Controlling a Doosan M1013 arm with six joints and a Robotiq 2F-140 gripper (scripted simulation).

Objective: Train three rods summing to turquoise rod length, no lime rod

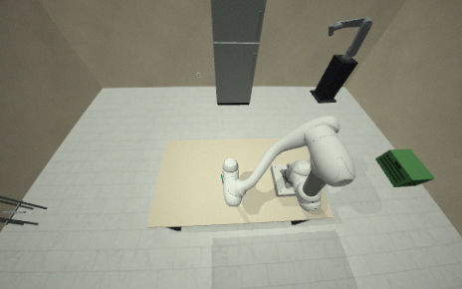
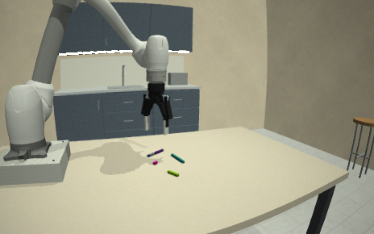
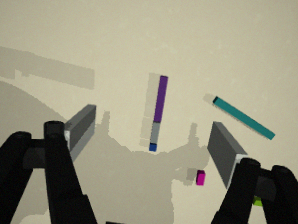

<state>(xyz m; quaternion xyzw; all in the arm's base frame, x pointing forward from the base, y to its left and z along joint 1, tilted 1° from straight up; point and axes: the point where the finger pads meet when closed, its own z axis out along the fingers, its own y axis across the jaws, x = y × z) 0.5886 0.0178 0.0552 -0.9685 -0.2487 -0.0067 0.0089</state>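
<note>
In the wrist view a purple rod (image 3: 160, 99), a grey rod (image 3: 154, 133) and a small blue rod (image 3: 153, 147) lie flat end to end in one line on the table. The same line shows in the exterior view (image 2: 155, 152). The turquoise rod (image 3: 244, 117) (image 2: 177, 158) lies apart to the right. A magenta rod (image 3: 200, 177) (image 2: 155, 162) and a lime rod (image 2: 173, 173) lie nearer the front. My gripper (image 2: 155, 128) (image 3: 153, 127) hangs open and empty, well above the line of rods.
The arm's base (image 2: 34, 155) stands at the table's left. The arm hides the rods in the top view, apart from a sliver of the turquoise rod (image 1: 220, 178). A stool (image 2: 363, 141) stands beyond the table's right edge.
</note>
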